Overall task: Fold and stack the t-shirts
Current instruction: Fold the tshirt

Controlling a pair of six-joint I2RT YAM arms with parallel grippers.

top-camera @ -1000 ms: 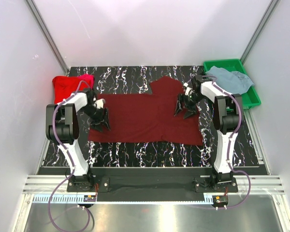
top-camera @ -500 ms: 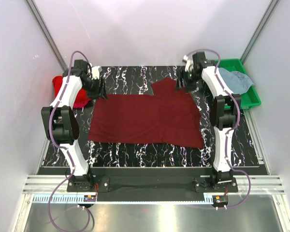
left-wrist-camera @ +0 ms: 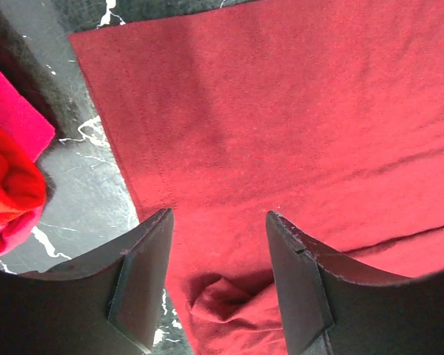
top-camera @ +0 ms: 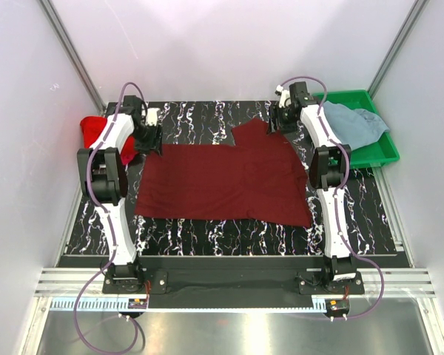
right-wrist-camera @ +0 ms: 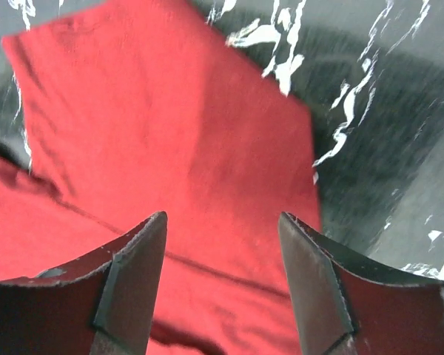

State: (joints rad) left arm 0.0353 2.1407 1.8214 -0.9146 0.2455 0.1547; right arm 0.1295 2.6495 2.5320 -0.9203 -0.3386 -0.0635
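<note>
A dark maroon t-shirt lies spread flat on the black marbled table. My left gripper hovers open over its far left corner, and the left wrist view shows a small bunched fold of maroon cloth under the gap between the fingers. My right gripper is open above the far sleeve, with nothing between its fingers. A bright red t-shirt is heaped at the far left, with a pink t-shirt against it. The dusty grey-blue t-shirt lies in the tray.
A green plastic tray stands at the far right edge of the table. White enclosure walls close in the left, right and back sides. Both arm bases sit on the rail at the near edge.
Both arms have swung from the shirt's left and right sides up to its far edge. Both grippers stayed open throughout and the maroon shirt has kept its place.
</note>
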